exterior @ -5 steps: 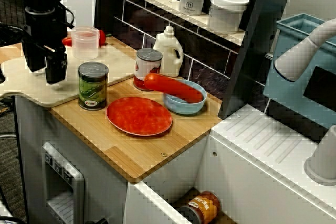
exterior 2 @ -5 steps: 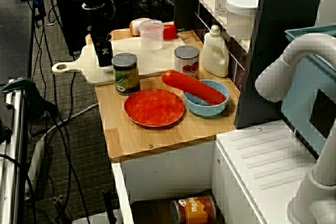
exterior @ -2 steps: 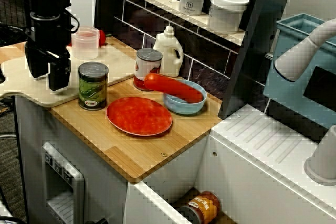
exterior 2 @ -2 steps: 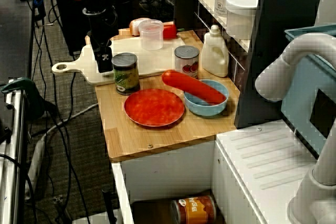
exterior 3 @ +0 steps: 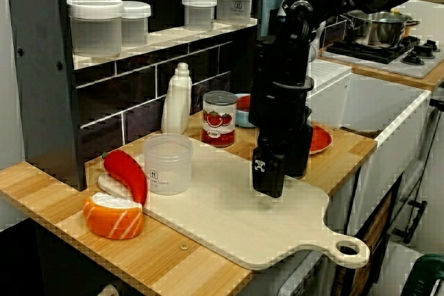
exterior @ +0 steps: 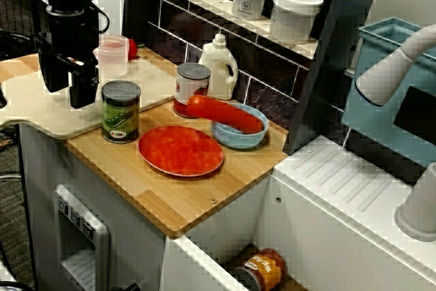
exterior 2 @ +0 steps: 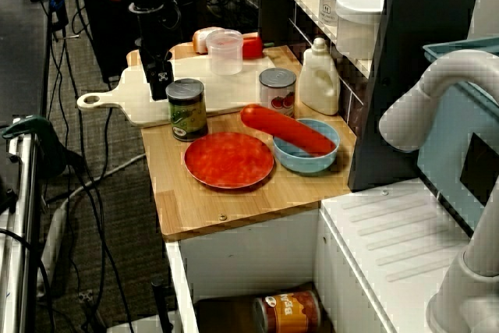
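Note:
My black gripper point(exterior: 68, 90) hangs open just above the pale cutting board point(exterior: 27, 110), with nothing between its fingers. In the high view the gripper point(exterior 2: 161, 85) is right beside a green-labelled can point(exterior 2: 187, 108), which stands at the board's edge to its right. From the far side, the gripper point(exterior 3: 281, 175) hovers over the board point(exterior 3: 229, 230) and hides that can. The green can point(exterior: 120, 110) stands upright. A clear plastic cup point(exterior: 111, 56) stands behind the gripper on the board.
A tomato can point(exterior: 193, 88), a white bottle point(exterior: 219, 66), a red plate point(exterior: 180, 150) and a blue bowl point(exterior: 238, 134) holding a red sausage point(exterior: 225, 114) sit on the wooden counter. A salmon piece point(exterior 3: 113, 214) and red pepper point(exterior 3: 128, 175) lie at the board's far end.
The gripper dipped toward the board, then rose again. It now stands a little closer to the green can and the cup. Nothing else moved.

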### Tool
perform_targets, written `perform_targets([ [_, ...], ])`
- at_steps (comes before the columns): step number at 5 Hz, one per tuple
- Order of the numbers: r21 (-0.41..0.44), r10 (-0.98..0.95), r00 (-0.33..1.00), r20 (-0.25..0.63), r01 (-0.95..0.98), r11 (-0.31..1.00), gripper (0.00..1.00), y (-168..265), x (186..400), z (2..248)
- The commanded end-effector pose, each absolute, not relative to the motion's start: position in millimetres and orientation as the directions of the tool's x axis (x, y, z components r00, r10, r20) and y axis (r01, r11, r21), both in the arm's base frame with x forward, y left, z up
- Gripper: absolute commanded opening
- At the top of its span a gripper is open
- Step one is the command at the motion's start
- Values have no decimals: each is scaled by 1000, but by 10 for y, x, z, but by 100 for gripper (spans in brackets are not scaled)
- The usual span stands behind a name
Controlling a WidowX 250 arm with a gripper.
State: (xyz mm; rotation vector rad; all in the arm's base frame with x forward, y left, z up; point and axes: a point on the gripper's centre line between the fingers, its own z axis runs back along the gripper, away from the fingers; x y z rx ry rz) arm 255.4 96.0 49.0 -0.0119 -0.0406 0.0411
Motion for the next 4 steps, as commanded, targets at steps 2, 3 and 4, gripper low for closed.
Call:
perform_targets([
  [2, 2, 43, 996, 83, -43, 999, 100, 1008, 2666, 603],
  [3, 4, 36, 996, 87, -36, 999, 100, 1011, 2671, 609],
  [4, 1, 32, 996, 85, -33, 999, 100, 1016, 2676, 629],
])
